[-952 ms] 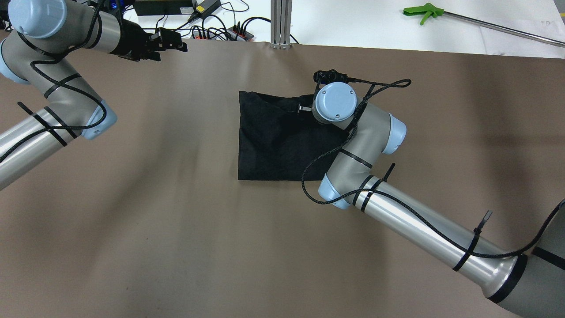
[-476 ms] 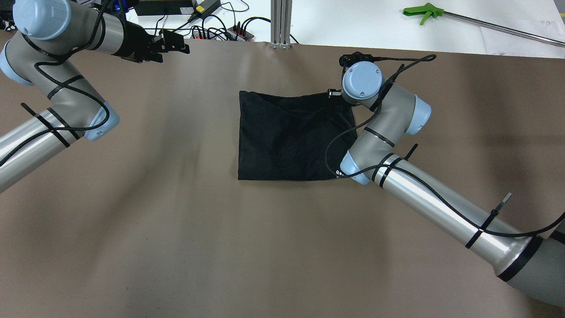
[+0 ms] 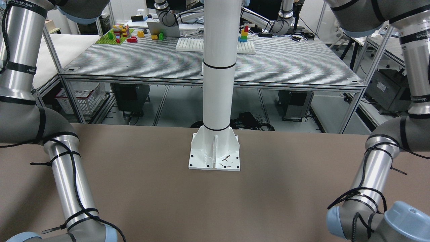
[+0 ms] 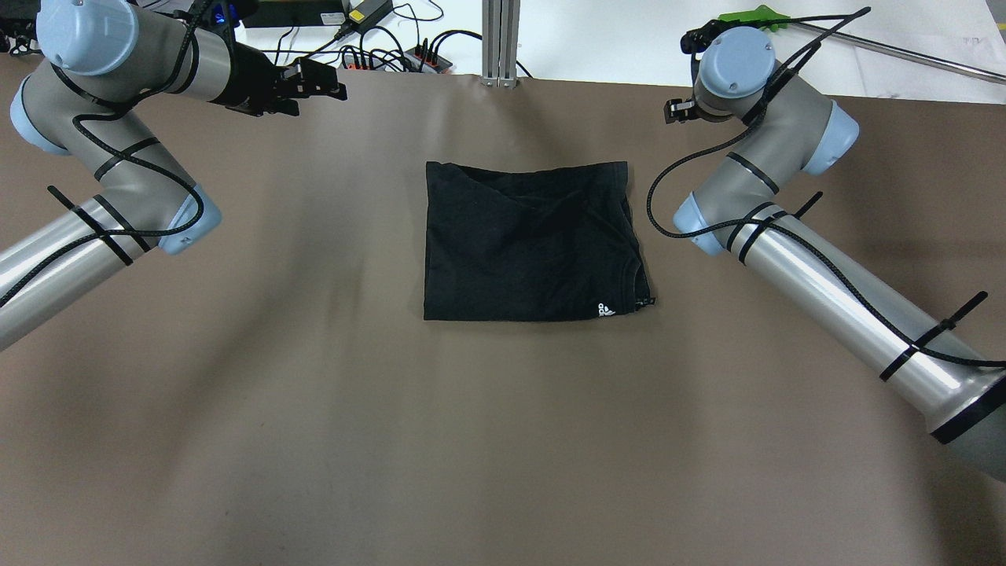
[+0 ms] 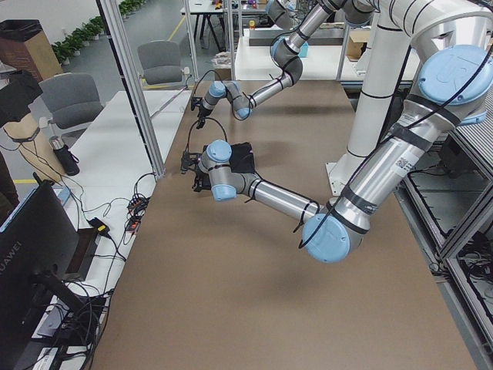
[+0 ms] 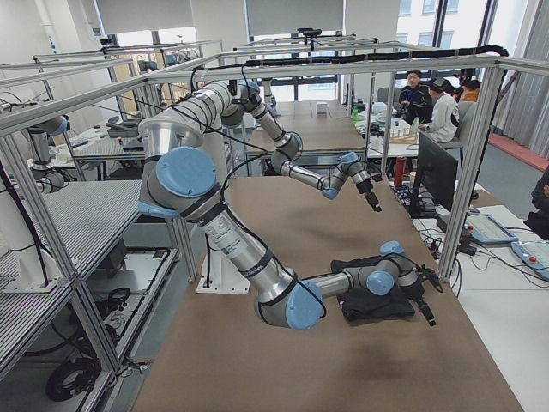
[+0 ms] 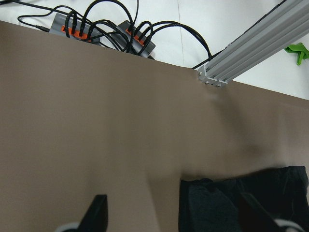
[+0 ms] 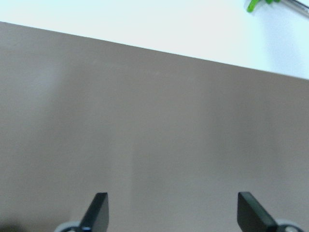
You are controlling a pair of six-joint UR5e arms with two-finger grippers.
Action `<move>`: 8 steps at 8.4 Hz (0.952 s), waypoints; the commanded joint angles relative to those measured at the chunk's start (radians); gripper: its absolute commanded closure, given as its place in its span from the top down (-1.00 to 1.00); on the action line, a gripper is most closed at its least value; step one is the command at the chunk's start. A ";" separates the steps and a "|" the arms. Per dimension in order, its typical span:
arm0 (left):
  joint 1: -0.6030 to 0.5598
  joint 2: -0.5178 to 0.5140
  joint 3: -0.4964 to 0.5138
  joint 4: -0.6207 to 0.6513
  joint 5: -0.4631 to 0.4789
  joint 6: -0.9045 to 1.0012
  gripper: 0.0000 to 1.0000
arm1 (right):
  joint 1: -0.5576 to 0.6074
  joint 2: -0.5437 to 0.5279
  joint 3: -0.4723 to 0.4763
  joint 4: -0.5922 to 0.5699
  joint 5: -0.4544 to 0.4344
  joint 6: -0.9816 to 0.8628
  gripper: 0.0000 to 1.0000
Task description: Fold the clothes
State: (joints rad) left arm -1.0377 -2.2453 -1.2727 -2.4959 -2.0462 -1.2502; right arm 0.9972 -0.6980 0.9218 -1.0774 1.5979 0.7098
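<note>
Both tools stand with their jaws spread wide and nothing between them. Each wrist camera shows two dark fingers far apart: the left tool (image 7: 174, 220) with one finger (image 7: 98, 212) at the lower left of its view, and the right tool (image 8: 173, 212) with one finger (image 8: 98, 209) likewise.

From overhead, the left tool (image 4: 334, 85) points toward the middle from the far left edge of the desk (image 4: 314, 409), near two power strips (image 7: 72, 28) with orange sockets. The right tool (image 4: 673, 111) sits by the far right edge. It is mostly hidden behind its own wrist joint there, so its height above the desk is hard to judge.

Between the two arms, well apart from either tool, lies the one piece of clothes (image 4: 526, 244). It is black, folded into a rough rectangle, and flat on the desk's middle. One small white logo (image 4: 603, 310) shows at its near right corner, where the layers sit slightly uneven.

Beyond the desk's far edge are one aluminium post (image 4: 501, 39) and one green-handled grabber (image 4: 753, 20).
</note>
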 commanded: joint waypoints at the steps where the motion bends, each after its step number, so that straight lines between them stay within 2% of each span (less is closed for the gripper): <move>1: -0.008 -0.019 0.006 0.020 0.006 0.009 0.89 | 0.041 -0.003 0.005 -0.001 0.045 -0.061 0.88; 2: -0.040 -0.023 0.003 0.126 0.005 0.109 0.89 | 0.073 -0.023 0.032 -0.018 0.092 -0.132 0.88; 4: -0.114 -0.030 0.007 0.317 0.023 0.382 0.89 | 0.160 -0.093 0.151 -0.202 0.117 -0.371 0.89; 5: -0.154 -0.030 0.006 0.374 0.044 0.438 0.89 | 0.216 -0.139 0.201 -0.276 0.132 -0.538 0.89; 7: -0.241 -0.030 -0.005 0.458 0.063 0.557 0.89 | 0.318 -0.280 0.314 -0.288 0.134 -0.711 0.89; 8: -0.280 -0.030 -0.007 0.503 0.086 0.677 0.89 | 0.389 -0.320 0.324 -0.294 0.164 -0.786 0.89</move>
State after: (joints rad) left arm -1.2402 -2.2747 -1.2731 -2.0835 -1.9902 -0.7540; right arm 1.2667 -0.9219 1.1848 -1.3486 1.7301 0.0797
